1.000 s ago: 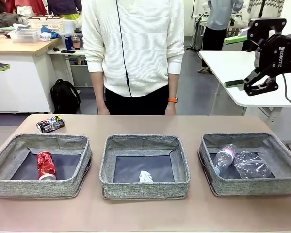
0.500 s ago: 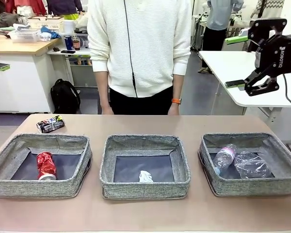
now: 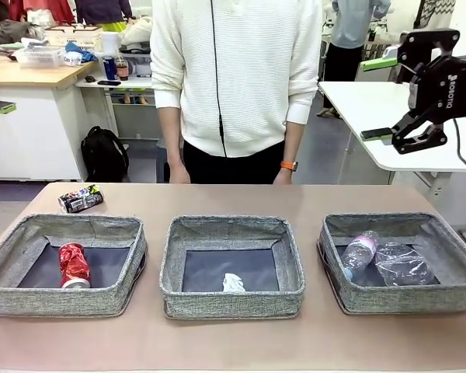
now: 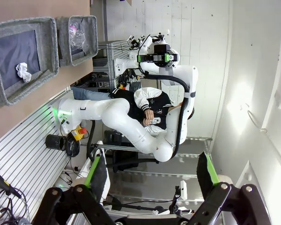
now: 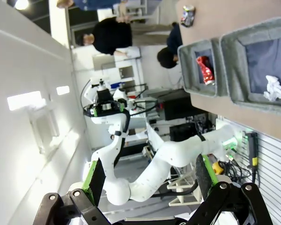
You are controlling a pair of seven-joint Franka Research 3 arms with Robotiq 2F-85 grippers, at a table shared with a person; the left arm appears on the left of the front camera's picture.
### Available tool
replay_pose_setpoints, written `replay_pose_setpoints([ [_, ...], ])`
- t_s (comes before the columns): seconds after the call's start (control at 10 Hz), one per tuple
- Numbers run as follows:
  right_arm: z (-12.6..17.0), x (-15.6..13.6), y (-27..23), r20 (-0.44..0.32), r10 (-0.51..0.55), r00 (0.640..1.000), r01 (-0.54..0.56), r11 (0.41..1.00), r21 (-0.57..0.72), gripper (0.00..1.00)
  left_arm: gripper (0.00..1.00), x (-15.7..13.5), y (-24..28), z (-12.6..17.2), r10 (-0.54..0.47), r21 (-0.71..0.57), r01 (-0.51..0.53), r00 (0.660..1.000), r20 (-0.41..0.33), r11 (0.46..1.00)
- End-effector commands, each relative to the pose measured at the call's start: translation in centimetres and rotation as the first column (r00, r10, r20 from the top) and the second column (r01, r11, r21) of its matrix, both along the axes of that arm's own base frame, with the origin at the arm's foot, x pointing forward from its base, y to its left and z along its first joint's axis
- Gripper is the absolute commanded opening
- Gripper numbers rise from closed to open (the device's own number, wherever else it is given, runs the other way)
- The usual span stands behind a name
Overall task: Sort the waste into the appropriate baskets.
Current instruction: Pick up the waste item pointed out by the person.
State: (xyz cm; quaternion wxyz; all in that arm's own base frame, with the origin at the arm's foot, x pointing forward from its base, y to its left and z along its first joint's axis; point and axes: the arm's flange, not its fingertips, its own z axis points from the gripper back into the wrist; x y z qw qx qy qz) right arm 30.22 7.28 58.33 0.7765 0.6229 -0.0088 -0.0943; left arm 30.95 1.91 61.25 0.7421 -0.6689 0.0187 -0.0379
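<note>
a: status, left to right?

b: dark multicoloured can (image 3: pixel 81 199) lies on its side on the bare table (image 3: pixel 233 342), far-left corner, just behind the left basket (image 3: pixel 65 299). not in any basket.

a: inside the left one?

b: red drink can (image 3: pixel 74 265), dented, lying on the dark bottom near the front wall.

a: middle?

b: middle basket (image 3: pixel 231 301) holds the small crumpled white paper ball (image 3: pixel 233 283), close to the front wall.

a: right?

b: right basket (image 3: pixel 408 295) has the small clear bottle with pinkish label (image 3: pixel 359 252) on its side at the left, and the clear crushed plastic bottle (image 3: pixel 404 264) touching it on the right.

a: grippers?

b: left gripper (image 4: pixel 152 180) is released, jaws spread wide, nothing between the green pads, raised and looking sideways over the table edge. right gripper (image 3: pixel 388 97) is up high at the right, well above the right basket, also released and empty; its wrist view shows the fingers (image 5: pixel 94 178) wide apart.

a: the person?

b: person (image 3: pixel 233 85) in a white sweater stands at the far edge behind the middle basket, arms down, hand (image 3: pixel 282 176) with an orange wristband at table-edge level. not touching anything.
</note>
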Motion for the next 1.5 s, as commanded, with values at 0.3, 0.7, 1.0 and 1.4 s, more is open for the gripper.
replay_pose_setpoints([
  [0.3,0.1,0.18,-0.22,0.018,0.013,1.0,-0.013,1.0,-0.012,1.0,1.0,-0.24,-0.11,0.02,-0.006,-0.023,0.007,1.0,0.016,1.0],
  [0.7,0.1,0.18,-0.22,0.018,0.013,1.0,-0.013,1.0,-0.012,1.0,1.0,-0.24,-0.11,0.02,-0.006,-0.023,0.007,1.0,0.016,1.0],
  [1.0,0.1,0.18,-0.22,0.018,0.013,1.0,-0.013,1.0,-0.012,1.0,1.0,-0.24,-0.11,0.02,-0.006,-0.023,0.007,1.0,0.016,1.0],
  [1.4,0.1,0.18,-0.22,0.018,0.013,1.0,-0.013,1.0,-0.012,1.0,1.0,-0.24,-0.11,0.02,-0.006,-0.023,0.007,1.0,0.016,1.0],
])
